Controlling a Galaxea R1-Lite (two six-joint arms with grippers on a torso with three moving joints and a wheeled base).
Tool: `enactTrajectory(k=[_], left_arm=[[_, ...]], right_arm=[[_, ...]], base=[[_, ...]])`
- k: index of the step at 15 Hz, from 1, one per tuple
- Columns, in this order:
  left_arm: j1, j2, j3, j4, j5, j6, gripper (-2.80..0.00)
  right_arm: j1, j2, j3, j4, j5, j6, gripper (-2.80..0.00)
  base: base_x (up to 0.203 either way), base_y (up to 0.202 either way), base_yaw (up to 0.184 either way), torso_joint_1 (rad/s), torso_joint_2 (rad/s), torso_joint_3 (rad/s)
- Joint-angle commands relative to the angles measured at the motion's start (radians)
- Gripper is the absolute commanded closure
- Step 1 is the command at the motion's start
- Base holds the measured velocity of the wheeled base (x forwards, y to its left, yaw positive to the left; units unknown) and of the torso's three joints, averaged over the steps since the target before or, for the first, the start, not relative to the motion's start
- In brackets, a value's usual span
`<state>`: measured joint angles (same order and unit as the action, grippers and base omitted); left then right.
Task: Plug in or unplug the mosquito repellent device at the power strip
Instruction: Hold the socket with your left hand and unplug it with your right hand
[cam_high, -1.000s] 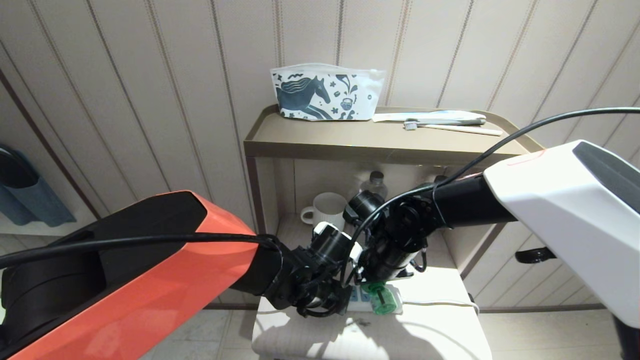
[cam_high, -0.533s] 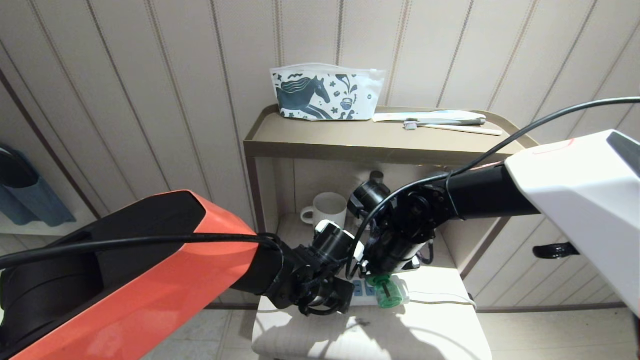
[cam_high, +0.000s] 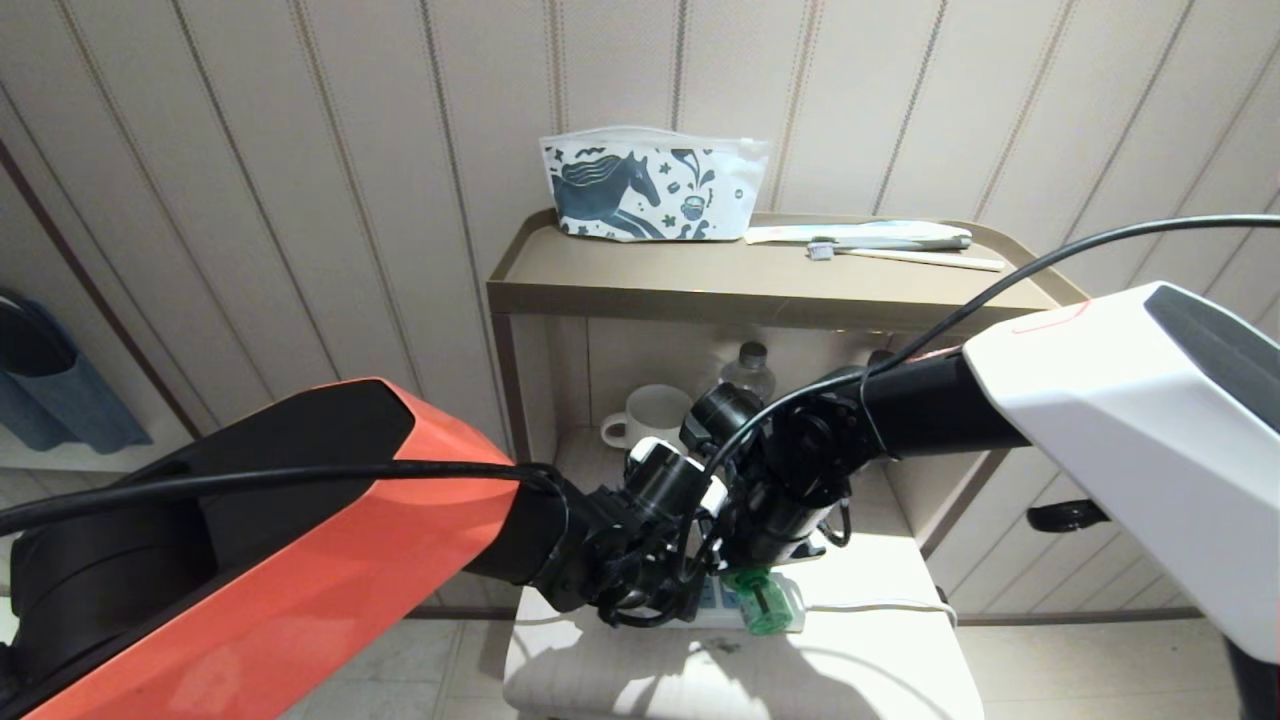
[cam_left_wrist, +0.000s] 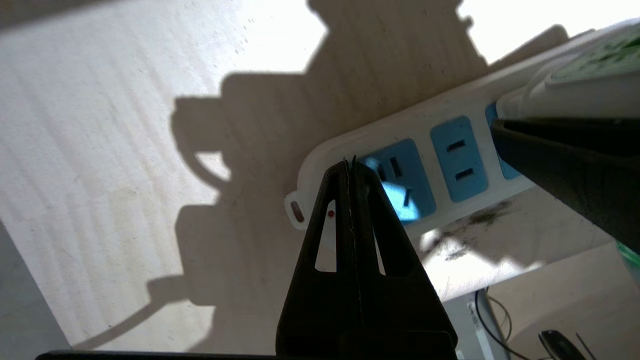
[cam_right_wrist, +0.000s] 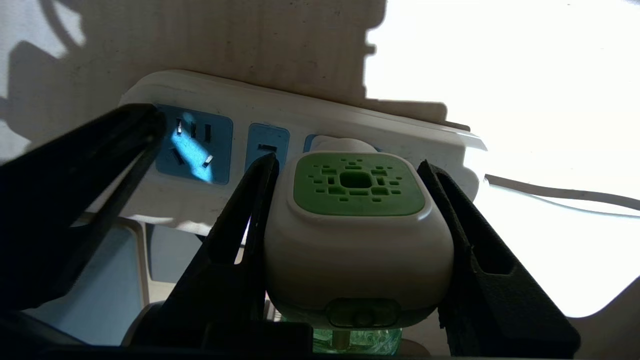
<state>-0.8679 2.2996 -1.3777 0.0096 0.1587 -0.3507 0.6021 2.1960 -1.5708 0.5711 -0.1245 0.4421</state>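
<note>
- The left hand (cam_left_wrist: 350, 167) has its fingers pressed together, tips down on the end of the power strip (cam_left_wrist: 350, 150) at its 9 o'clock end.
- The power strip lies on the pale worktop (cam_high: 860, 670).
- The right hand (cam_right_wrist: 350, 172) grips the mosquito repellent device (cam_right_wrist: 357, 225) on both sides; the device sits at the strip's 3 o'clock socket, green top facing out.
</note>
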Motion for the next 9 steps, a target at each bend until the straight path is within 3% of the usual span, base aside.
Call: enactTrajectory(k=[1,9], left_arm=[[0.0,0.0,-0.012,-0.005,0.001,-0.007,0.0],[0.0,0.039,-0.014,-0.006,-0.001,-0.007,0.0]], right_arm=[[0.002,0.012,-0.001,0.003,-0.001,0.003,0.0],[0.001,0.021,-0.009,0.001,0.0,0.004,0.0]], base=[[0.0,0.0,0.0,0.0,0.0,0.0],[0.0,0.0,0.0,0.0,0.0,0.0]])
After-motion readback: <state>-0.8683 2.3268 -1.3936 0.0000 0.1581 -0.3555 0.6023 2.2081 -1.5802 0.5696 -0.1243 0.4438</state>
